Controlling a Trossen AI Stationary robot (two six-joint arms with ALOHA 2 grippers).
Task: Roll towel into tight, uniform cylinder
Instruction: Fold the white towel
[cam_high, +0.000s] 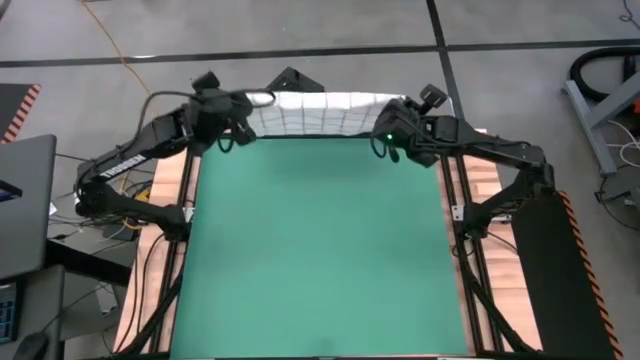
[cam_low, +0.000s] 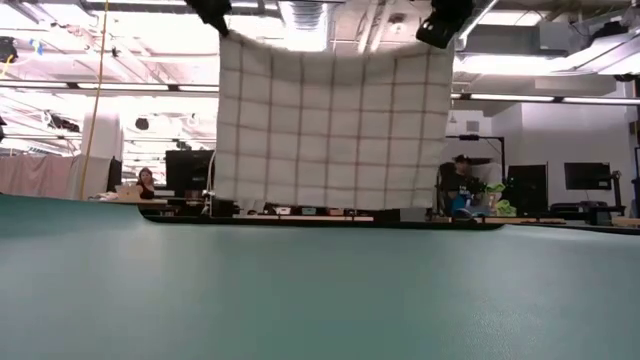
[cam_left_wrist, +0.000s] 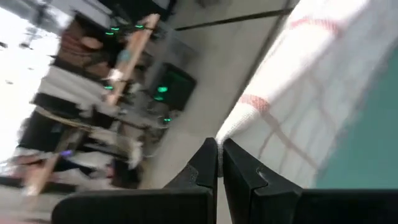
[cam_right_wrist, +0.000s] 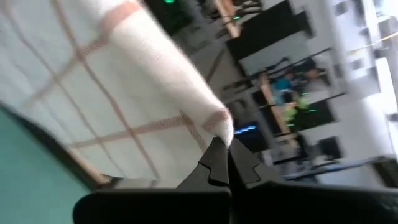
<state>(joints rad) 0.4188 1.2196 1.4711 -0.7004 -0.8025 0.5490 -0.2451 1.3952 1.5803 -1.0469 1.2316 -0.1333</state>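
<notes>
- The towel is held up in the air by its two top corners, past the far edge of the counter.
- In the low view, the towel is seen spread flat like a curtain, with its bottom edge hanging just above the far edge of the counter.
- From above, only a thin white strip of the towel is seen, stretched between the two arms.
- The left tool is clenched on one top corner of the towel.
- The right tool is clenched on the other top corner.
- Both arms are reached out to the far corners of the green mat, and the tools are held high.
</notes>
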